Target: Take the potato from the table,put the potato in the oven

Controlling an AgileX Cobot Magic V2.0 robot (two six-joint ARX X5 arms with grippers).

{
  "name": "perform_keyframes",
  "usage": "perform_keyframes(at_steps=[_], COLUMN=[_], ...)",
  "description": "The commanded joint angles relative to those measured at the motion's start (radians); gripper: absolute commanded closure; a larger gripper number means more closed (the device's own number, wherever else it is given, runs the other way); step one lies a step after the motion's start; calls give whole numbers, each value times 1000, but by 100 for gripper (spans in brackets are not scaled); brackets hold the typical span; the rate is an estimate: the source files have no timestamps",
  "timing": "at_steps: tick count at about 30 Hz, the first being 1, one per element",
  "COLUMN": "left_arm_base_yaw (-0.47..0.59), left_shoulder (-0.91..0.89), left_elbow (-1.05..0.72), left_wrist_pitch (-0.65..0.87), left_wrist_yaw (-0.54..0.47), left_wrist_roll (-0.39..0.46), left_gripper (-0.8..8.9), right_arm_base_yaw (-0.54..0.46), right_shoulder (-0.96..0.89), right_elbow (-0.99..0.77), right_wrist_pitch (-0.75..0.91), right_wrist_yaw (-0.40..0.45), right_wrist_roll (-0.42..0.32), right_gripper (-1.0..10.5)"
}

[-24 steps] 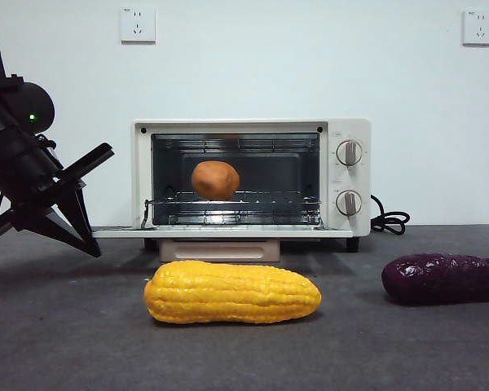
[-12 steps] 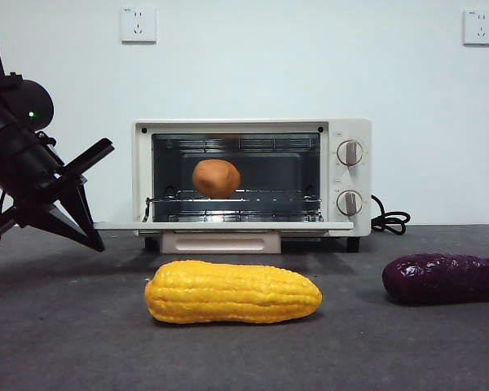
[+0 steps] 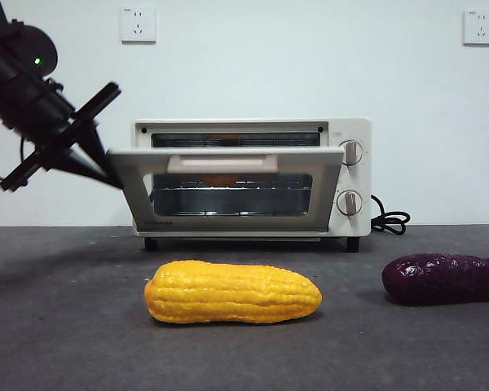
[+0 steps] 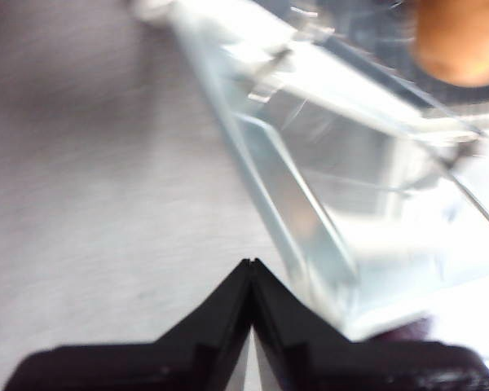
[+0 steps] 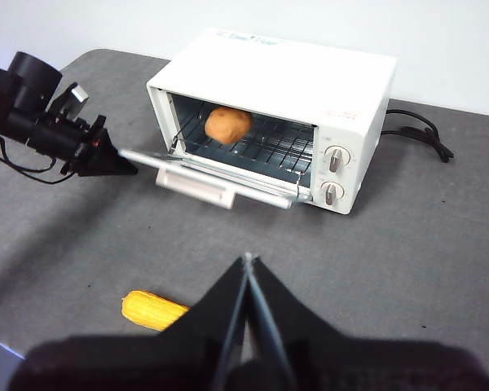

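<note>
Potato [image 5: 228, 125] sits on the rack inside oven [image 5: 310, 81]. Step in hand: closing the door. My left gripper [image 3: 106, 175], jaws pressed together, nudges the door's left edge, half raised. Next: push it flush. Right gripper [image 5: 246, 269] waits, jaws together.

The front camera sits low at table height, looking level at the oven [image 3: 251, 179] from nearby. The right wrist camera looks down from high and far; the left wrist camera presses close against the oven door [image 4: 310, 195]. All three share the oven.
</note>
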Motion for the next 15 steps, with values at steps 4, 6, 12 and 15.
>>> perform_keyframes(at_steps=[4, 6, 12, 15], left_arm_base_yaw=[-9, -9, -9, -9], left_shoulder=[-2, -2, -2, -2], left_elbow=[21, 25, 49, 66], left_wrist_pitch=[2, 4, 5, 6], left_wrist_yaw=[14, 13, 14, 13], left_wrist_roll=[-2, -3, -4, -4], left_gripper=[820, 820, 820, 820], right_arm_base_yaw=[2, 2, 2, 2], right_shoulder=[-1, -1, -1, -1], right_elbow=[-5, -5, -5, -5], right_wrist_pitch=[-20, -20, -20, -20], right_wrist_yaw=[2, 2, 2, 2], right_wrist_roll=[11, 11, 11, 11], right_gripper=[950, 950, 950, 950])
